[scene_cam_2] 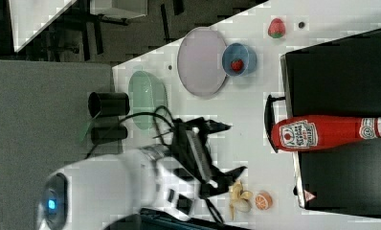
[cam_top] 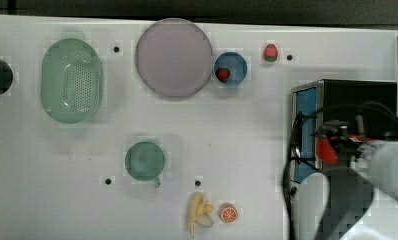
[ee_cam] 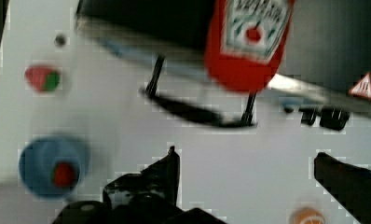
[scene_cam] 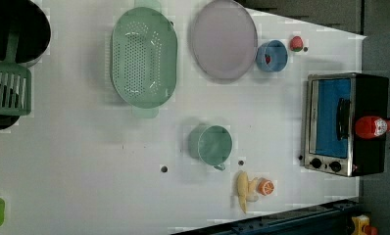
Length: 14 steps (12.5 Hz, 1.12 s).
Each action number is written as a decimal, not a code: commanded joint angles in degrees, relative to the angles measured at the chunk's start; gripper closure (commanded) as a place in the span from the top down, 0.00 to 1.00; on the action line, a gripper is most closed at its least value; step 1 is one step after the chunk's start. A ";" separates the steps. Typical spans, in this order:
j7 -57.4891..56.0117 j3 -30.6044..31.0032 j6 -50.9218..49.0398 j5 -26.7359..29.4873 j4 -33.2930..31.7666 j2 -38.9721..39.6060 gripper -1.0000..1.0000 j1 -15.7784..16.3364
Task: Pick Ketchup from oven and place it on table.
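The Ketchup (scene_cam_2: 322, 133), a red bottle with a white-and-red label and white cap, lies on its side on top of the black oven (scene_cam_2: 341, 62), near its front edge above the door handle. My gripper (scene_cam_2: 231, 149) is open, with nothing between its fingers. It hangs over the table (scene_cam_2: 255, 110) in front of the oven, a gap away from the bottle. In the wrist view the Ketchup (ee_cam: 249, 42) lies straight ahead of the open gripper (ee_cam: 249, 172). In the left view the Ketchup (scene_cam: 374, 127) sits on the oven (scene_cam: 330, 122). In the top view my arm (cam_top: 387, 165) partly covers the Ketchup (cam_top: 327, 150).
On the table (cam_top: 237, 125) are a pale-purple plate (cam_top: 173, 57), a blue bowl (cam_top: 230, 68) holding a strawberry, a loose strawberry (cam_top: 271, 52), a green colander (cam_top: 72, 80), a green cup (cam_top: 145, 161), a banana (cam_top: 199, 214) and an orange slice (cam_top: 229, 214).
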 commanded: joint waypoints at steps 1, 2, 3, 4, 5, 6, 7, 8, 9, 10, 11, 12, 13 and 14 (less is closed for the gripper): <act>-1.82 -1.10 6.38 -1.06 1.78 1.03 1.00 0.02; -1.82 -2.12 8.10 -1.05 1.80 2.88 1.00 -0.05; -1.82 -3.24 10.47 -1.05 1.89 5.16 1.00 -0.11; -1.82 -4.07 12.60 -1.01 2.04 7.13 1.00 -0.16; -1.82 -4.78 14.34 -0.99 2.36 9.08 1.00 -0.21; -1.82 -5.50 15.29 -0.71 2.66 10.76 1.00 -0.27; -1.78 -6.11 15.19 -0.36 2.82 12.09 1.00 -0.35; -1.76 -6.71 14.83 0.81 2.84 13.12 1.00 -0.43; -1.75 -7.20 14.86 3.17 2.84 14.05 1.00 -0.51; -1.75 -7.39 14.90 5.50 2.79 15.37 1.00 -0.62; -1.75 -7.43 15.24 5.50 2.80 15.90 1.00 -0.77; -1.75 -7.42 16.20 5.50 3.00 16.23 1.00 -0.78; -1.75 -7.38 17.08 5.51 3.15 16.37 1.00 -0.78; -1.75 -7.52 17.09 5.51 2.96 16.42 0.89 -0.90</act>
